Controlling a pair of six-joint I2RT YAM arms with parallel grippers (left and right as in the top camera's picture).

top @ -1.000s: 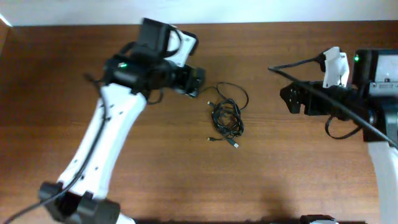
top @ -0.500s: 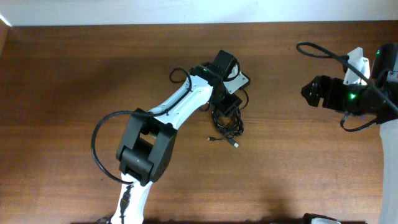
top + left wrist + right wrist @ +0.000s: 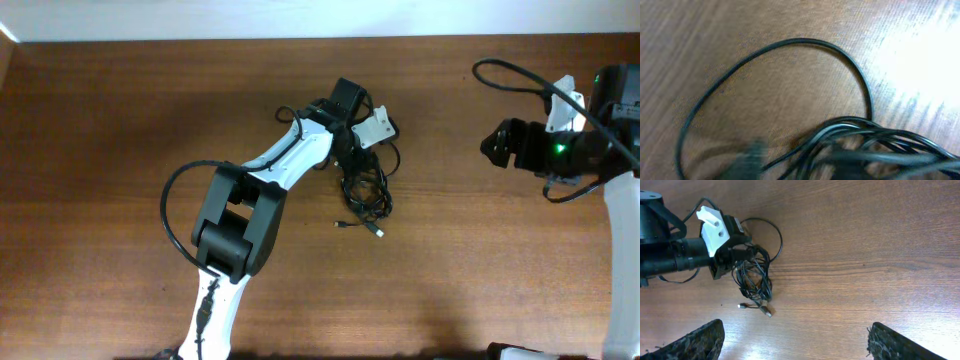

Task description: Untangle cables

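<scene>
The cables (image 3: 366, 190) lie as a knotted black bundle mid-table, with one loop curving off the top and small plug ends (image 3: 378, 231) at the near side. My left gripper (image 3: 358, 160) is down on the bundle's upper end. In the left wrist view the cables (image 3: 865, 145) fill the lower edge, blurred, and my own fingers cannot be made out. From the right wrist view, the left gripper (image 3: 732, 260) sits over the top of the cables (image 3: 754, 280). My right gripper (image 3: 492, 146) hovers far to the right, open (image 3: 797, 342) and holding nothing.
The left arm (image 3: 240, 220) stretches across the wooden table from the near left edge. A thick black arm cable (image 3: 510, 75) arcs over the right arm. The table's far edge (image 3: 320, 40) meets a white wall.
The left arm swung from the left side over to the bundle and came down on its top end. The right arm shifted a little rightward. The bundle has kept its shape.
</scene>
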